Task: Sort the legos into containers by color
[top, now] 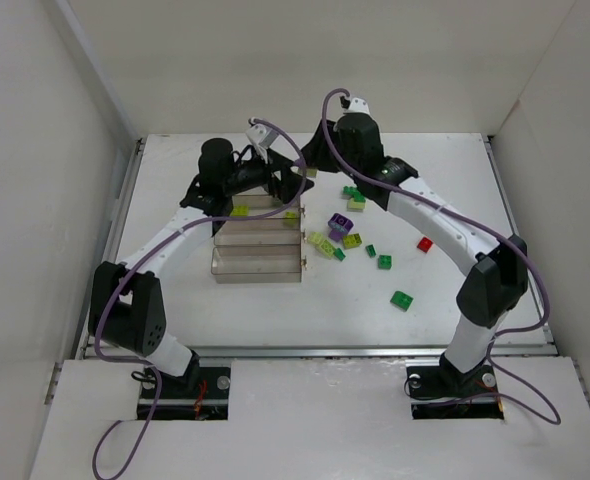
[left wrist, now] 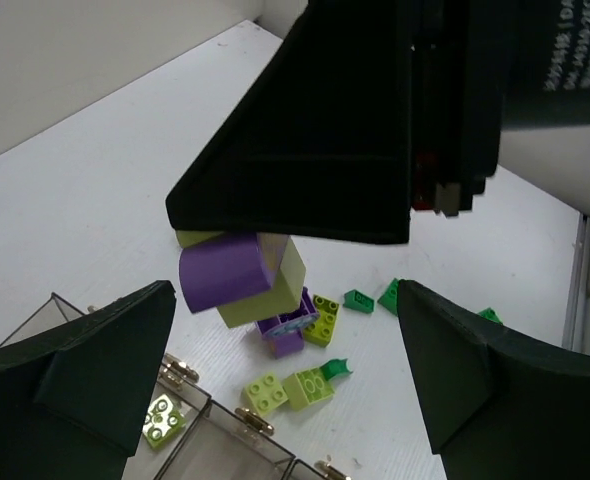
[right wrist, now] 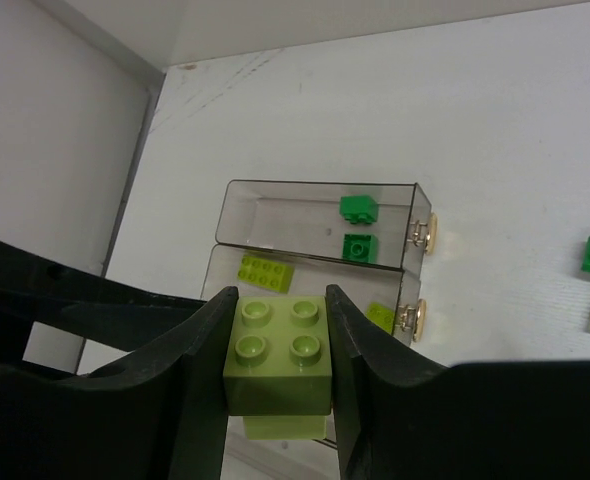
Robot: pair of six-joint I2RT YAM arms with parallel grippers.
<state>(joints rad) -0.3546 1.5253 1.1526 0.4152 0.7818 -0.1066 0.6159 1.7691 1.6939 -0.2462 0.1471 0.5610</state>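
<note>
- The right end effector (right wrist: 280,310) is clamped narrow on a yellow-green brick (right wrist: 278,350), with its 2 dark fingers flat against opposite side faces.
- That brick is square, glossy plastic, 2 studs by 2. Its round studs face straight up at the wrist camera, and a paler yellow-green piece sits flush beneath it.
- It hangs near the far right corner of the containers (top: 258,272).
- The containers are 4 long, narrow bins of smoky clear plastic joined side by side. Their long axes run left to right across the white bench (top: 275,320), and round brass clasps (right wrist: 425,232) sit on the end walls.
- The end bin holds 2 dark green bricks (right wrist: 360,210). The bin beside it holds a longer yellow-green brick (right wrist: 265,270), lying roughly along the bin.
- The left end effector (left wrist: 284,288) is spread wide, its black wedge-shaped fingers well apart, close beside the right one.
- Loose legos lie on the bench right of the containers, among them a purple brick (top: 340,222), a red brick (top: 425,244) and a green brick (top: 402,299).
- From the left wrist, a rounded purple piece (left wrist: 225,270) shows just under the right end effector's finger. I cannot tell whether it is held.
</note>
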